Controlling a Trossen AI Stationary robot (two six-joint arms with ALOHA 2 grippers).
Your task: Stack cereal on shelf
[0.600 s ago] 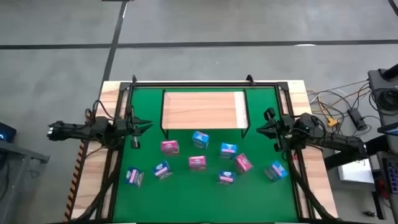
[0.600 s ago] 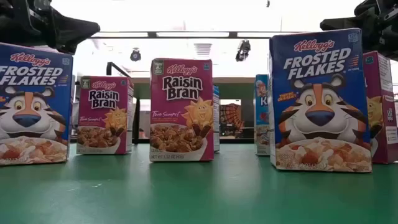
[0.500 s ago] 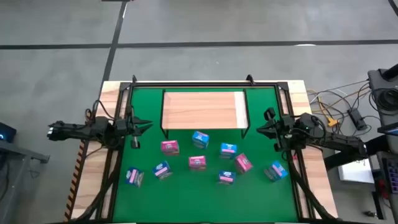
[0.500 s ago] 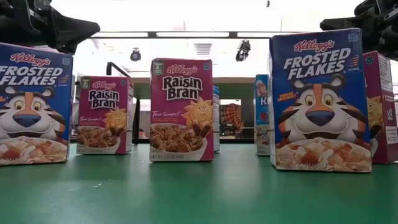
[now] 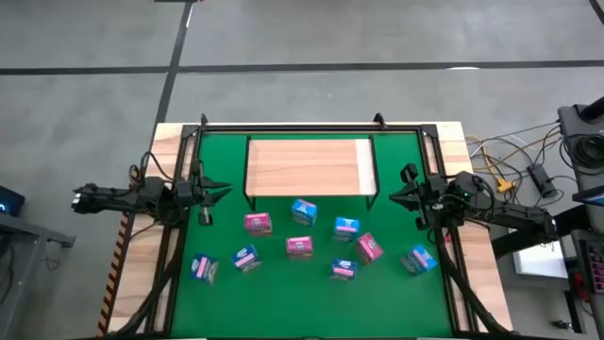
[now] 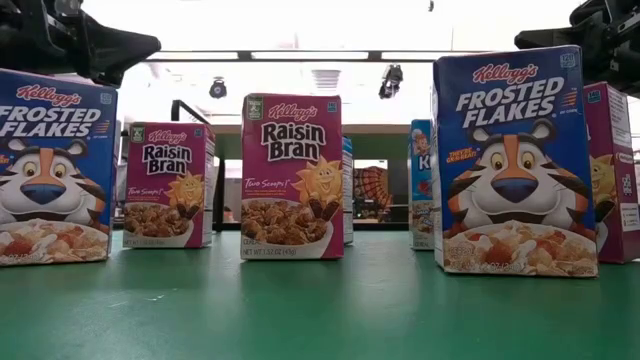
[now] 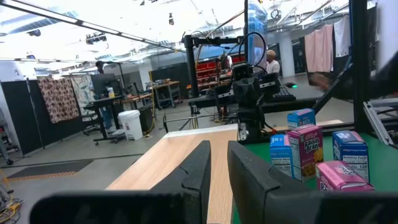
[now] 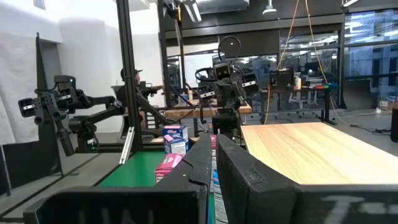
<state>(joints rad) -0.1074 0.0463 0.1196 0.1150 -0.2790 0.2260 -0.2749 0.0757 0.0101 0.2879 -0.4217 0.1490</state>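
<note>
Nine small cereal boxes stand upright on the green mat in front of the shelf [image 5: 310, 167], a light-wood board with a black frame at the mat's far middle. The pink ones [image 5: 257, 224] [image 5: 299, 246] [image 5: 369, 247] stand in the middle, with light blue ones [image 5: 303, 211] and dark blue ones [image 5: 245, 258] [image 5: 416, 259] around them. In the low view, dark blue boxes [image 6: 515, 160] [image 6: 50, 170] stand nearest. My left gripper [image 5: 219, 190] hovers shut and empty at the mat's left edge. My right gripper [image 5: 396, 196] hovers shut and empty at the right edge. Both point inward.
A black metal frame [image 5: 311, 127] runs round the mat's far and side edges. The pale tabletop [image 5: 142, 274] shows outside the mat. Cables and equipment [image 5: 528, 175] lie off the table's right. Bare green mat [image 5: 311, 307] lies between the boxes and the near edge.
</note>
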